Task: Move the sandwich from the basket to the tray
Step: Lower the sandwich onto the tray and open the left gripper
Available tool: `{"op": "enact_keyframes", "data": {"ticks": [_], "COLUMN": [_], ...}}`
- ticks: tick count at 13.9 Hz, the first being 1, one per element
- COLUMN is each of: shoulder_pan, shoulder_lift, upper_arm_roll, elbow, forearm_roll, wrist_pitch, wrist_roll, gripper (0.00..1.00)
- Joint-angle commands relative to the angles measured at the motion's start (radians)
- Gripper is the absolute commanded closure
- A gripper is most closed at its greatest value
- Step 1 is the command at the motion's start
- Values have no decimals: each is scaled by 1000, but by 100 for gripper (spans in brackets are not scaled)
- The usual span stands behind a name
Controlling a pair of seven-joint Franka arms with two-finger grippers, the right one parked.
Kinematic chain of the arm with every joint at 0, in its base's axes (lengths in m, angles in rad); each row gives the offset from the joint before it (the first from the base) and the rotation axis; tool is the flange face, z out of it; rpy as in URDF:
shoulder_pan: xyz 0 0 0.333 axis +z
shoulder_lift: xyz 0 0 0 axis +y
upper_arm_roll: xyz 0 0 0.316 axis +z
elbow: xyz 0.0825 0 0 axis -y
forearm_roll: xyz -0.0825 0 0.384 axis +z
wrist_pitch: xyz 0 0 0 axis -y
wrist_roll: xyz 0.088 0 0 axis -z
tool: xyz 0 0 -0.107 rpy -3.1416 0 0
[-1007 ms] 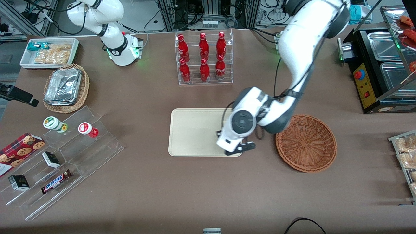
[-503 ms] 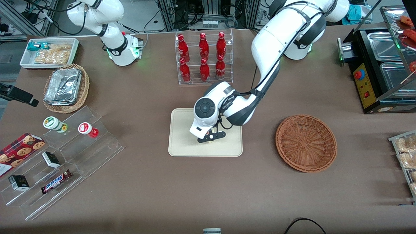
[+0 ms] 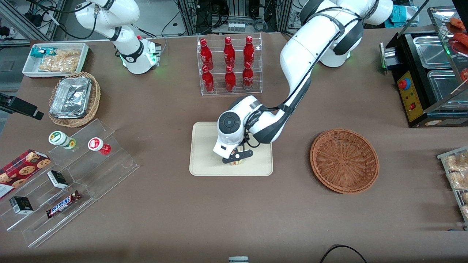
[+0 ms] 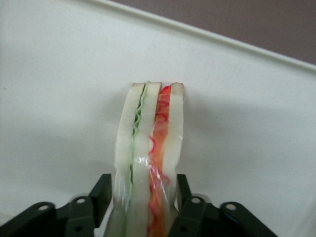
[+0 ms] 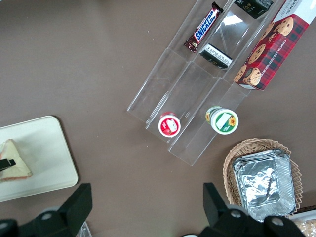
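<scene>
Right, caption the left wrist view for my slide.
Gripper shut on a sandwich, holding it on edge over the cream tray.

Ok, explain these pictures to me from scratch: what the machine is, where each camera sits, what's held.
Two white robot arms stand at a brown table. One camera looks down from the front; one rides on each arm's wrist. The working arm's gripper is shut on a sandwich, low over the cream tray. Its wrist camera shows the black fingers pinching the bread. The wicker basket beside the tray has nothing in it. A bottle rack stands farther from the front camera.
</scene>
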Motion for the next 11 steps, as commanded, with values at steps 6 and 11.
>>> {"op": "enact_keyframes", "data": {"ticks": [6,11], "shoulder_pan": [7,162], "shoulder_lift": [-169,-408], "upper_arm_roll": [186,196], "elbow": [4,-138], "forearm_roll": [56,43], "wrist_pitch": [-79,-187], "wrist_roll": [-11,172], "gripper": [0,0]}}
